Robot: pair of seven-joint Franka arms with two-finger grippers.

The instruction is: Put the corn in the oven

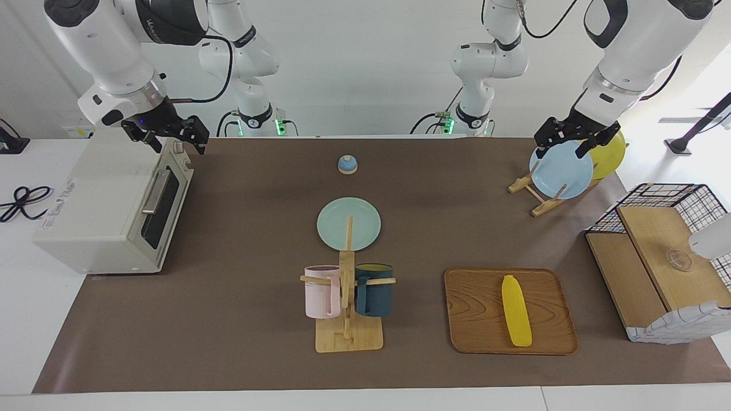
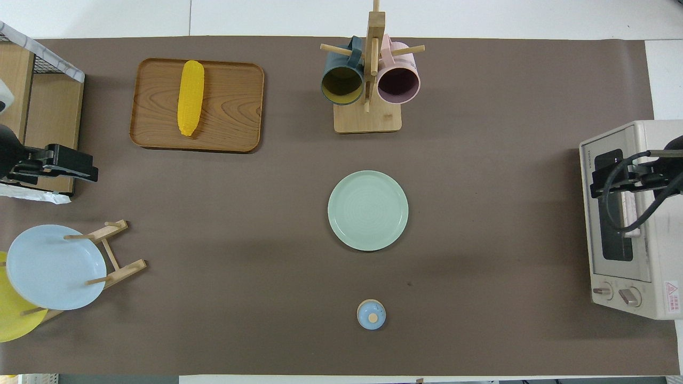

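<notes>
The yellow corn [image 1: 516,311] lies on a wooden tray [image 1: 474,331] at the left arm's end of the table, far from the robots; it also shows in the overhead view [image 2: 191,105]. The cream-white oven [image 1: 108,211] stands at the right arm's end with its glass door shut, and is also seen from overhead [image 2: 640,256]. My right gripper [image 1: 174,142] hangs open and empty over the oven's top by the door edge [image 2: 605,181]. My left gripper [image 1: 562,149] hangs open and empty over the plate rack, well away from the corn [image 2: 80,166].
A mug tree [image 1: 347,319] with a pink and a dark blue mug stands mid-table beside the tray. A green plate [image 1: 348,222] and a small blue knobbed lid [image 1: 347,164] lie nearer the robots. A rack holds a blue plate [image 1: 561,168] and a yellow one. A wire-and-wood basket box [image 1: 662,251] stands beside the tray.
</notes>
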